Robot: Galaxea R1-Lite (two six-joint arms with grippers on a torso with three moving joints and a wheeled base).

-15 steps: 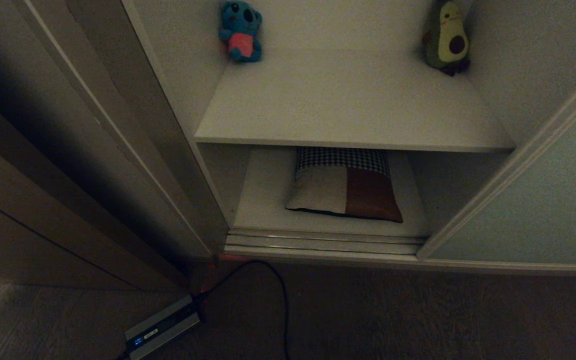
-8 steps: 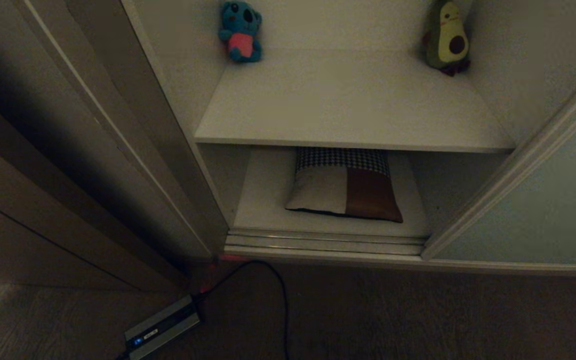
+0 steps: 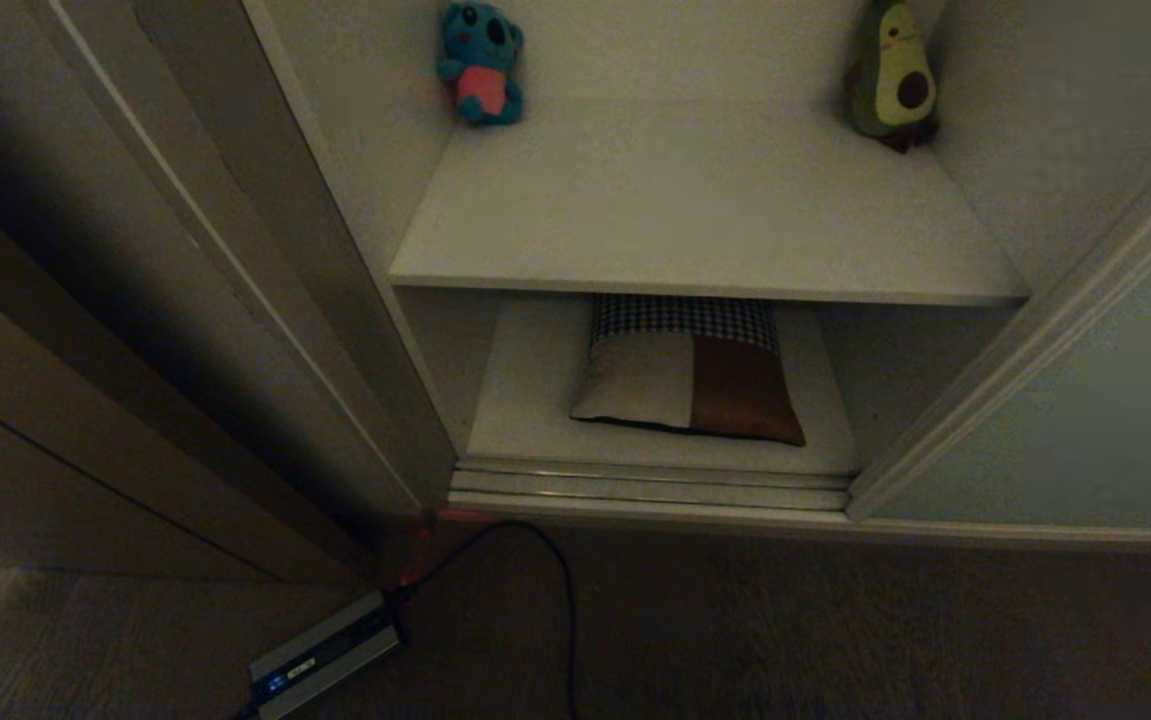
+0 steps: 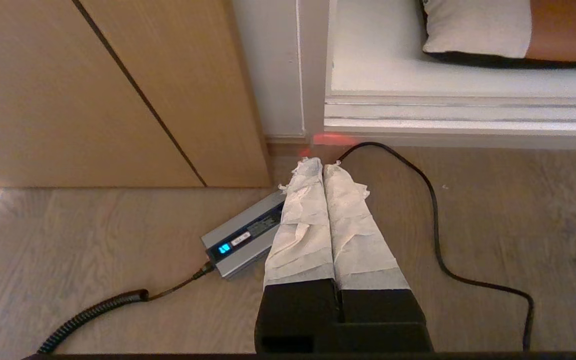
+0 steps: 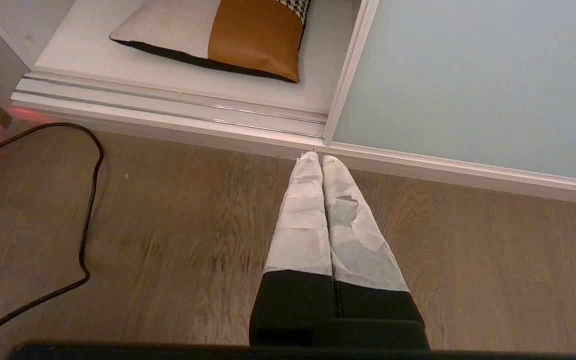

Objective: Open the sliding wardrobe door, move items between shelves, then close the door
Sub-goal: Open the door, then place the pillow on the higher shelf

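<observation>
From the head, the door (image 3: 1065, 420) stands slid aside at right, leaving the shelves open: koala (image 3: 480, 62) and avocado (image 3: 892, 72) on the upper shelf (image 3: 695, 210), cushion (image 3: 690, 385) on the lower shelf (image 3: 525, 400). At the left wrist, the left gripper (image 4: 322, 165) hangs above the floor (image 4: 92, 250), pressed together and empty, near a charger (image 4: 242, 240). At the right wrist, the right gripper (image 5: 320, 159) is likewise clamped empty, just before the track (image 5: 167, 107).
</observation>
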